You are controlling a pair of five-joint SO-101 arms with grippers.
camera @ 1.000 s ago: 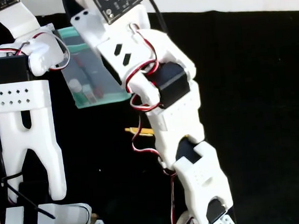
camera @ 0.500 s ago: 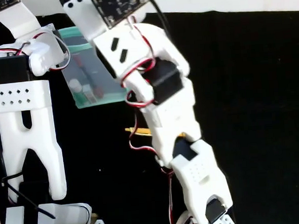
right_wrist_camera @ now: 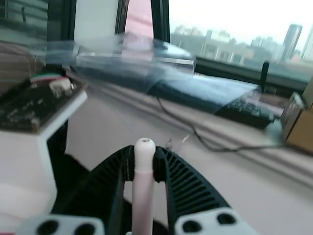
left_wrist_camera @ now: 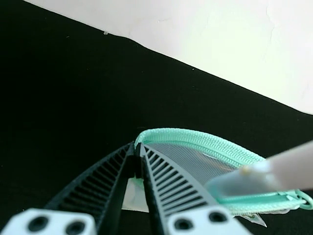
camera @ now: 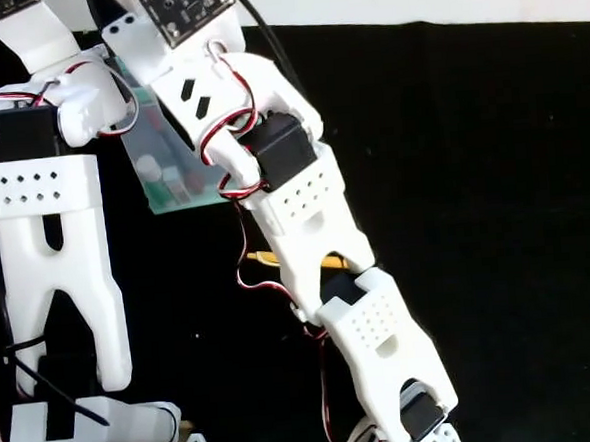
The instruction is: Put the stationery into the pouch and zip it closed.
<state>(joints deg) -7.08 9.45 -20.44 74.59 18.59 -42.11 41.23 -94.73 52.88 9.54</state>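
**High view.** The pouch (camera: 167,174) lies at the far side of the table (camera: 495,219), between my left arm (camera: 45,226) and my right arm (camera: 304,200). Its clear panel faces up, and a few small items show through it. My right arm crosses over the near corner of the pouch. A yellow pencil (camera: 260,256) lies on the table closer in, partly hidden under that arm. I judge it is not yet loaded.

**Left wrist view.** My left gripper (left_wrist_camera: 136,147) is clamped on the green zip rim of the pouch, jaws together with only the fabric between them. I judge this grip has two purposes: it anchors the pouch against sliding, and it lifts the rim so the mouth gapes. A pale pen (left_wrist_camera: 279,169) lies across the opening, its tip just over the panel.

**Right wrist view.** My right gripper (right_wrist_camera: 145,161) is narrow, closed round the pen, which runs lengthwise between the fingers with its rounded end just past the tips. I judge this lengthwise grip lets the arm feed the pen in end first.
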